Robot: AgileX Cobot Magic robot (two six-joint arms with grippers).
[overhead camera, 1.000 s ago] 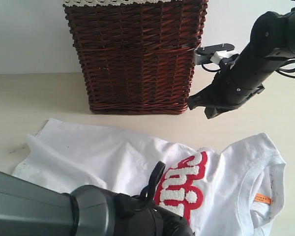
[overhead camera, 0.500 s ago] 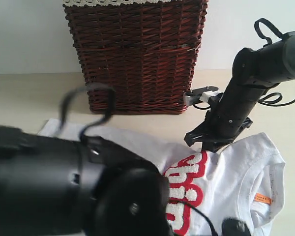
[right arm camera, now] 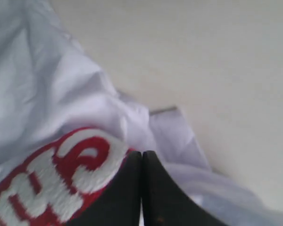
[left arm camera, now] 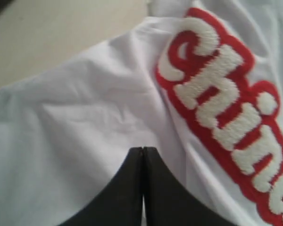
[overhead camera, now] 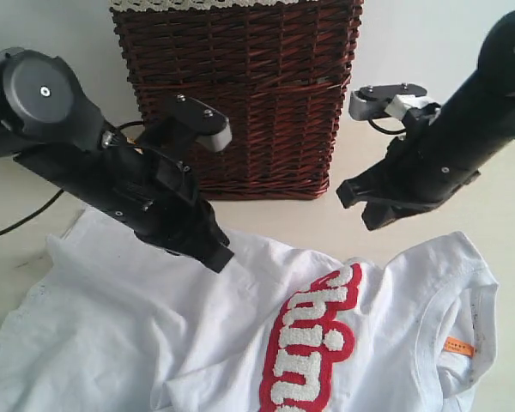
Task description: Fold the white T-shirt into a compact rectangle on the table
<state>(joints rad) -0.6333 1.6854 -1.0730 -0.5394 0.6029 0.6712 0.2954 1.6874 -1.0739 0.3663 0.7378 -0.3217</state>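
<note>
The white T-shirt (overhead camera: 154, 326) lies crumpled and face up on the table (overhead camera: 34, 163), its red-outlined fuzzy lettering (overhead camera: 313, 343) near the middle and the orange tag (overhead camera: 459, 347) at the collar on the right. My left gripper (overhead camera: 221, 257) hangs shut well above the shirt's upper middle, left of the lettering. In the left wrist view the gripper (left arm camera: 143, 149) holds nothing, with the shirt (left arm camera: 75, 122) and lettering (left arm camera: 226, 103) below it. My right gripper (overhead camera: 358, 206) is shut above bare table beyond the shirt. In the right wrist view its tips (right arm camera: 141, 153) hover over the lettering's end (right arm camera: 75, 165).
A tall dark red wicker basket (overhead camera: 240, 94) with a lace-trimmed liner (overhead camera: 206, 4) stands at the back, just behind both grippers. Pale table (right arm camera: 203, 56) shows right of the basket and along the shirt's far edge.
My left arm has swung away from the camera to the left and now hangs over the shirt. The right arm dipped toward the shirt, then rose. The shirt's lower left reaches further out.
</note>
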